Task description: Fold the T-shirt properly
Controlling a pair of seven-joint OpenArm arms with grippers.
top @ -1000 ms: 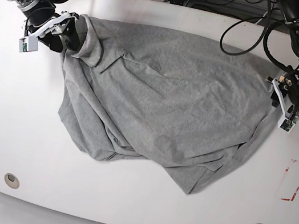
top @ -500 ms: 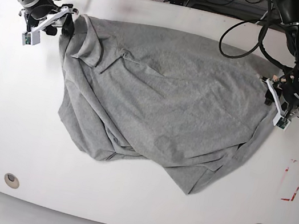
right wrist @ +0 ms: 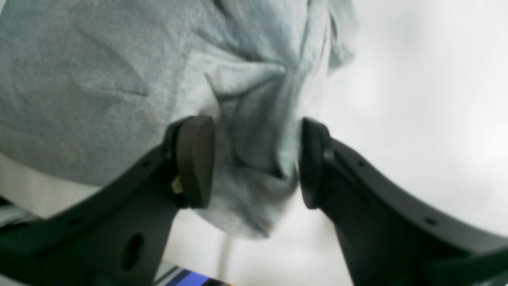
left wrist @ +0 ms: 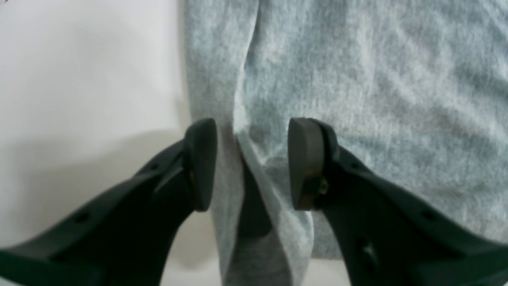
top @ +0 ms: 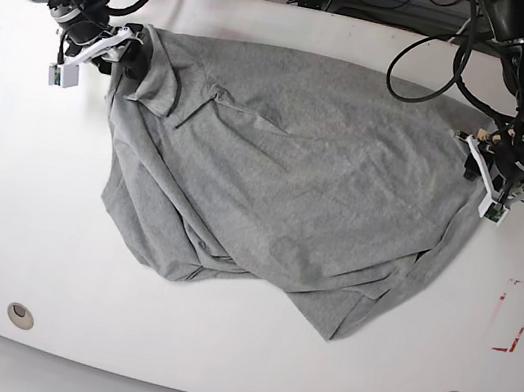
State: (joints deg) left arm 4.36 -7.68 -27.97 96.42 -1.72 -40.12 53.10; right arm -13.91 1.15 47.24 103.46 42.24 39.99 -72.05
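The T-shirt lay crumpled across the surface, bunched toward the right tool. The left tool and the right tool each straddled a ridge of edge cloth, jaws parted — closing might catch one layer only, dragging it skewed.

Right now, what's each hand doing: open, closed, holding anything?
Left hand: open, jaws straddling a raised fold at the edge of the T-shirt, not clamped.
Right hand: open, jaws either side of bunched shirt fabric, not clamped.
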